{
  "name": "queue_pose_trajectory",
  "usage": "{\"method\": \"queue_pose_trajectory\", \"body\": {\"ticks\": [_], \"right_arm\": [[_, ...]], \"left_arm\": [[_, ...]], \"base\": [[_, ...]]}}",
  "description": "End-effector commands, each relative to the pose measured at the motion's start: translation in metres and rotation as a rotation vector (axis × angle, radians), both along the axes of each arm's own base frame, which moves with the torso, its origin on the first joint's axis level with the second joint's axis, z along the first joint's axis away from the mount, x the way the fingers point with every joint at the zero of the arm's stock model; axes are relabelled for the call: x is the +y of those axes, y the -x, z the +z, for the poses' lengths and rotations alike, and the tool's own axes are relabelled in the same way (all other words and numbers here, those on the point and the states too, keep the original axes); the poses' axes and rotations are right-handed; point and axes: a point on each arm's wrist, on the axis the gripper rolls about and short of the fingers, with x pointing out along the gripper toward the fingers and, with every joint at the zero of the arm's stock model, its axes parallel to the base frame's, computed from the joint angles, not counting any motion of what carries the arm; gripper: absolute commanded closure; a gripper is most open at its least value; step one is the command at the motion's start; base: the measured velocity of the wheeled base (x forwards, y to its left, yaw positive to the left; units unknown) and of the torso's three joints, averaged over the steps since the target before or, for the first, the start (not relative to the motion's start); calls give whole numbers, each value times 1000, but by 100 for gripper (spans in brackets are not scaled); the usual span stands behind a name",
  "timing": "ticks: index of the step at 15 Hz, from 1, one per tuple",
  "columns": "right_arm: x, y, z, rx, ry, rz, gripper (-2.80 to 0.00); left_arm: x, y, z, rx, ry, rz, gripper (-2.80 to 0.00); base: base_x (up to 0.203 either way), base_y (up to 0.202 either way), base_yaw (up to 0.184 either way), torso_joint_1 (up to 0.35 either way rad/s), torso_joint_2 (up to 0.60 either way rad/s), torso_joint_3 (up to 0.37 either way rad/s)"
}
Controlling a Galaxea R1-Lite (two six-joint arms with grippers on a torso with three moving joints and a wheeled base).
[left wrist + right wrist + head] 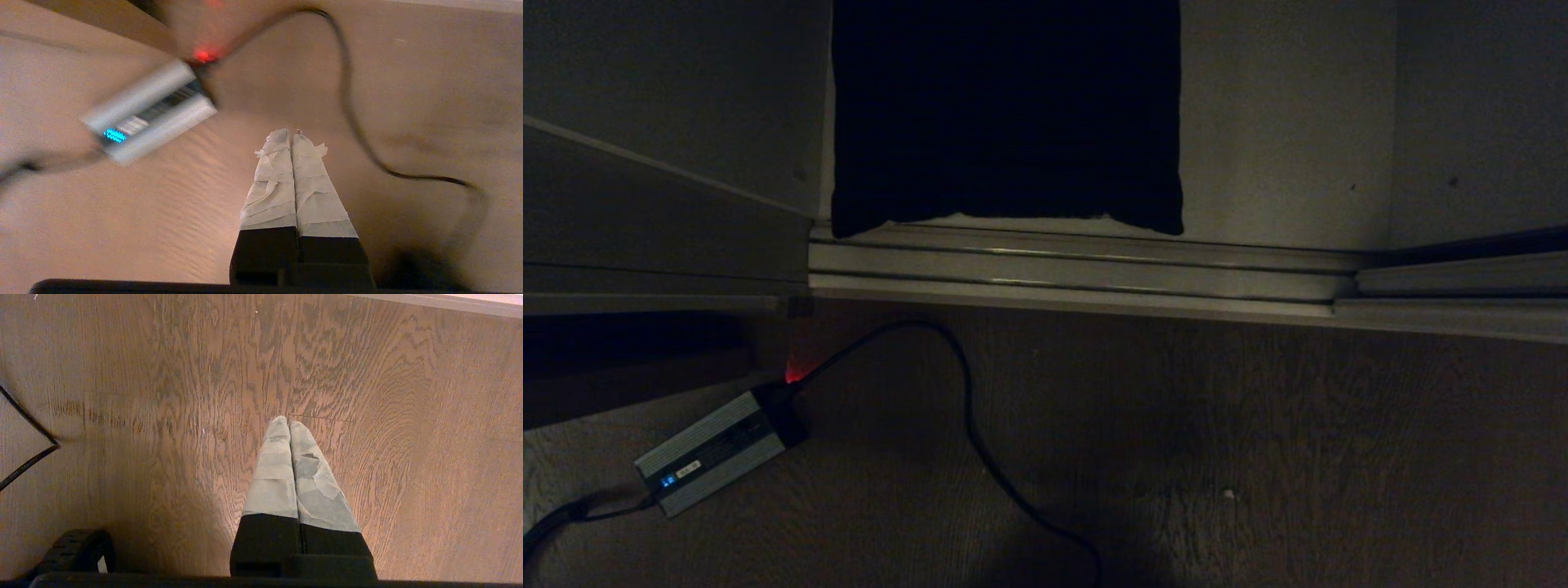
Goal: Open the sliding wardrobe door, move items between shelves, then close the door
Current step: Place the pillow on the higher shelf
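Observation:
In the head view the cushion [1005, 114] shows its plain black side and rests on a white shelf board [1282, 122] inside the wardrobe, just behind the floor track [1078, 273]. The sliding wardrobe door [1478, 114] stands at the right, with the opening in front of the cushion uncovered. Neither arm appears in the head view. My left gripper [291, 134] is shut and empty, hanging over the wooden floor near a power adapter [151, 110]. My right gripper [288, 421] is also shut and empty, above bare floor.
A grey power adapter [715, 453] with a blue light lies on the wooden floor at the lower left. Its black cable [968, 408] loops across the floor in front of the track. A wardrobe panel [670, 82] stands at the left.

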Motion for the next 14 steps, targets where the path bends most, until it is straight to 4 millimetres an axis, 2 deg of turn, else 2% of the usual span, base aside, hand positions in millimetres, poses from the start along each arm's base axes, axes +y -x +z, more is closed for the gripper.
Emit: {"method": "queue_pose_trajectory", "body": {"ticks": [1,3,6,9,14], "right_arm": [[0,0,-1,3,0,-1,0],[0,0,-1,2,0,-1,0],[0,0,-1,3,0,-1,0],[0,0,-1,2,0,-1,0],[0,0,-1,2,0,-1,0]], "left_arm": [[-1,-25,35,148,99,-41,0],[-3,-51,62,237,217,-114,0],[-9,-90,83,386,376,-264,0],[-16,-122,91,551,529,-428,0],[-41,-168,95,731,576,-565,0]], "base": [[0,0,0,0,0,0],[0,0,0,0,0,0],[0,0,0,0,0,0],[0,0,0,0,0,0],[0,0,0,0,0,0]]}}
